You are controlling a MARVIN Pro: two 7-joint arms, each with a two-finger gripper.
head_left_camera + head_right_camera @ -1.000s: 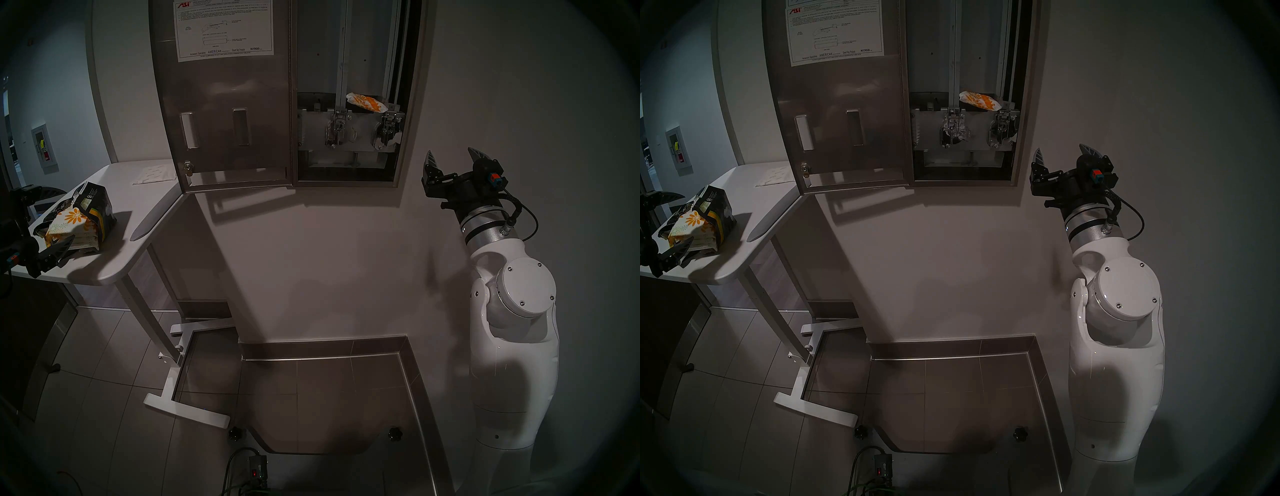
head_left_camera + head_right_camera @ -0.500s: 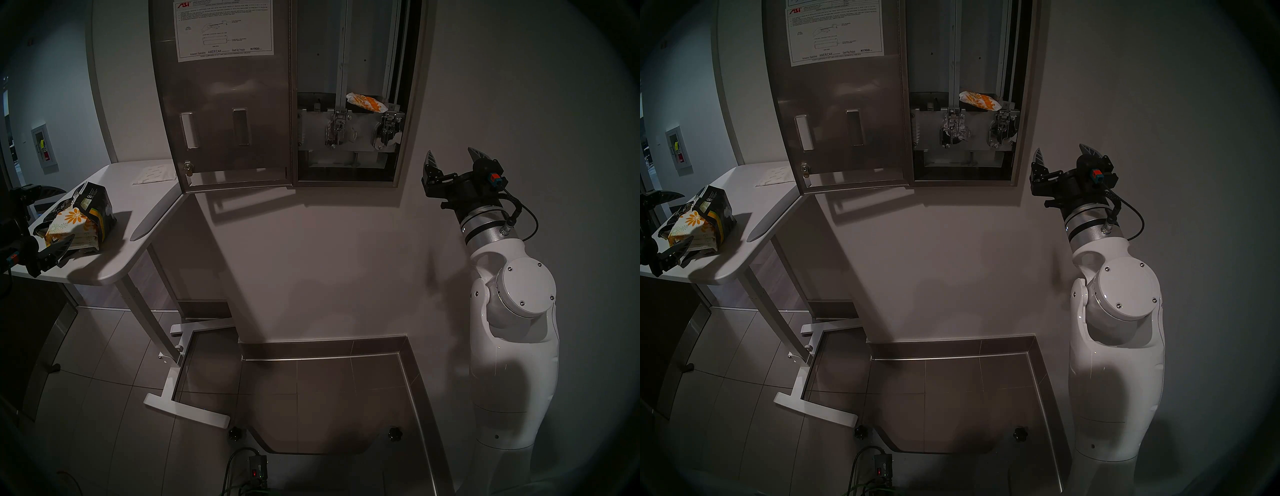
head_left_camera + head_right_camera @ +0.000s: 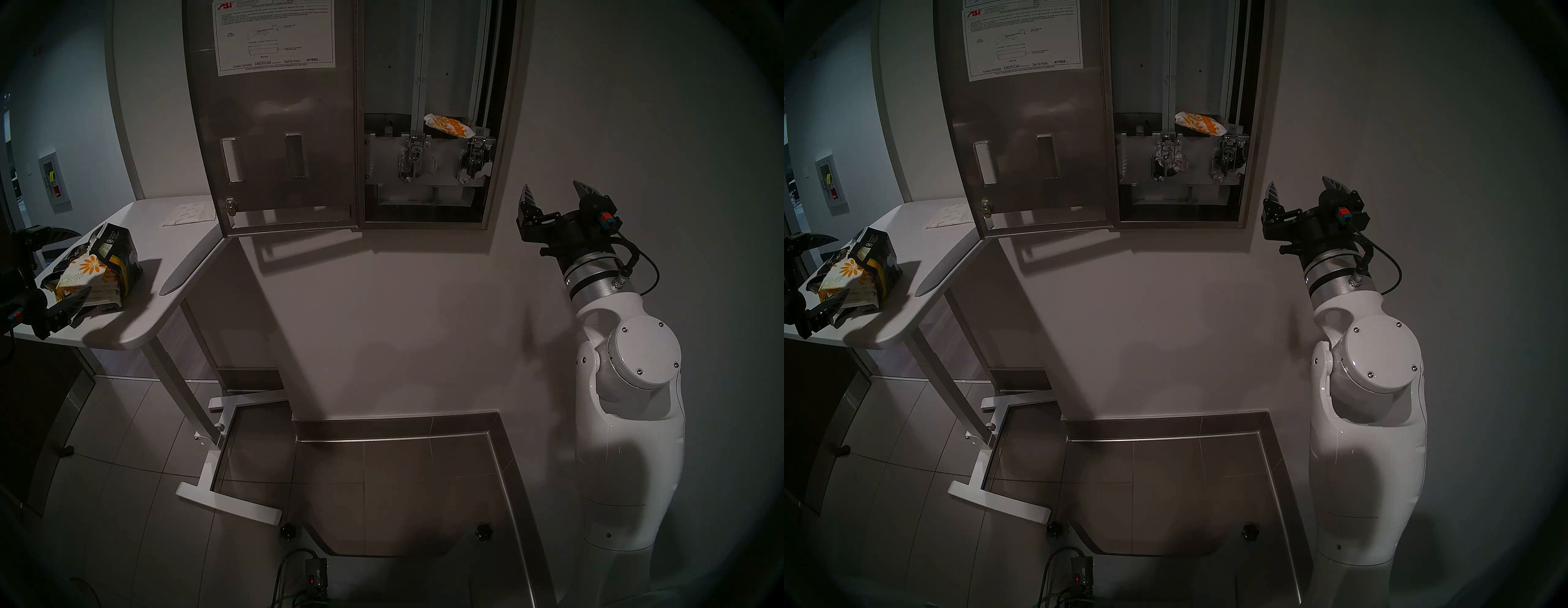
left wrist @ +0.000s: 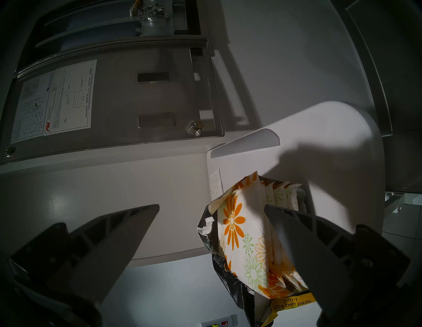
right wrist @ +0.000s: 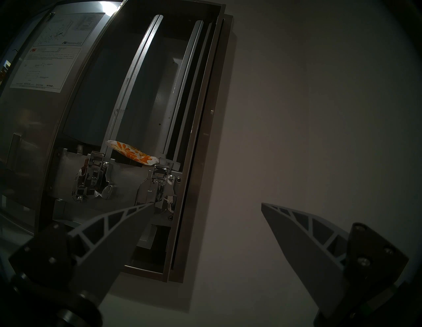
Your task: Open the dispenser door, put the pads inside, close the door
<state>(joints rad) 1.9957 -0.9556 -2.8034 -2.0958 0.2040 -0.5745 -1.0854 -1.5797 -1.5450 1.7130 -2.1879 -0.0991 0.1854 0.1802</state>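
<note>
The steel dispenser (image 3: 502, 127) hangs on the wall with its door (image 3: 275, 127) swung wide to the left, instruction sheet facing out. One daisy-print pad (image 3: 449, 125) (image 5: 132, 151) lies tilted inside, above the two chrome levers. More pads (image 3: 85, 271) (image 4: 242, 230) stick out of a torn black-and-yellow bag (image 3: 121, 250) on the white table. My left gripper (image 3: 85, 261) (image 4: 211, 205) is open at the bag's mouth, one finger against the pad stack, gripping nothing. My right gripper (image 3: 551, 184) (image 5: 207, 204) stands open and empty, right of the dispenser's lower corner.
A flat white sheet (image 3: 189, 213) lies at the back of the table (image 3: 169, 276), under the open door's lower corner. The table's white legs (image 3: 220, 496) stand on the tiled floor. Bare wall lies below and right of the dispenser.
</note>
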